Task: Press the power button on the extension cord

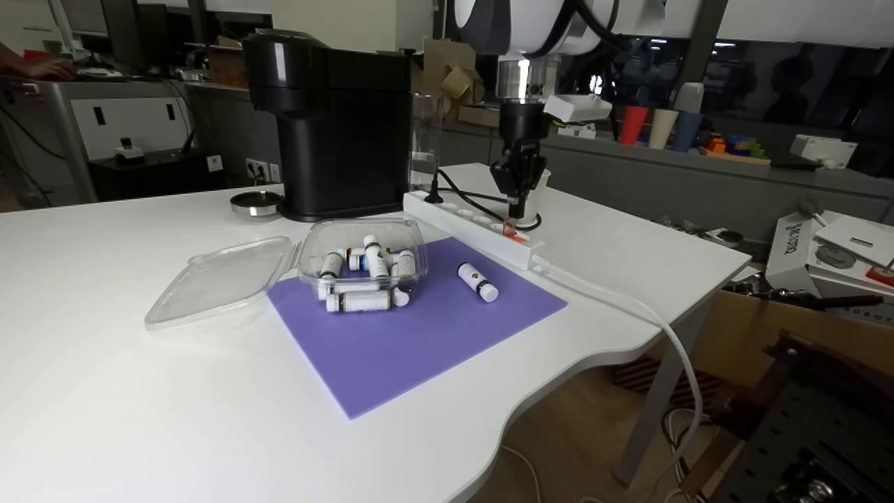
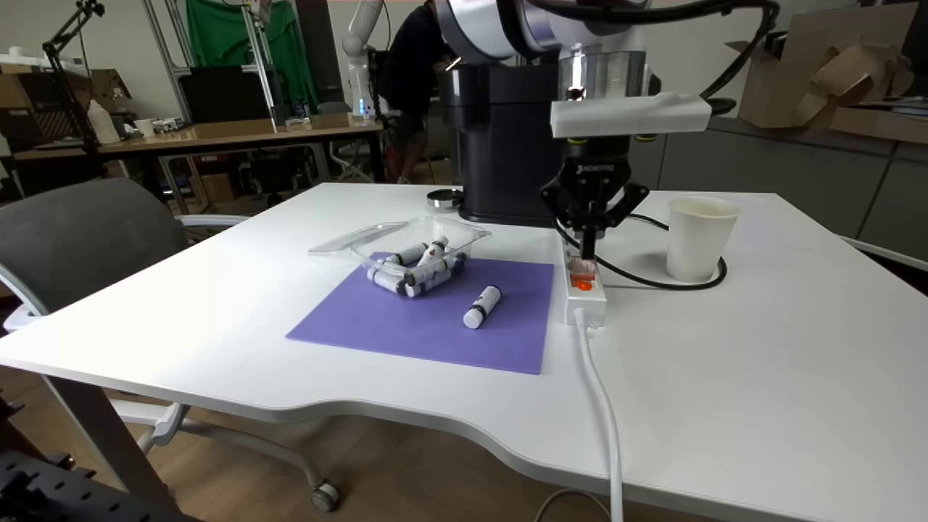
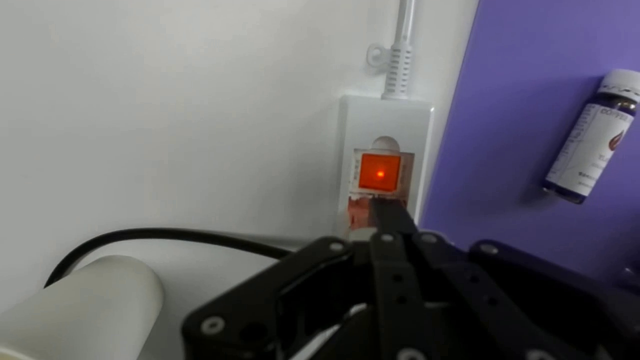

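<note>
While fingers (image 3: 393, 217) meet, gripping nothing | orange power button (image 3: 380, 172) just beyond their tips

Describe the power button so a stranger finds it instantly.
On the white table, beside the purple mat, lies the long white extension cord. Go to the end where its white cable leaves. There the power button is the small square, set apart from its white surroundings by its vivid orange colour.

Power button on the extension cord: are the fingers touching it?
Apart. In the wrist view, the whole orange power button shows, with a thin pale gap between it and the fingers.
</note>
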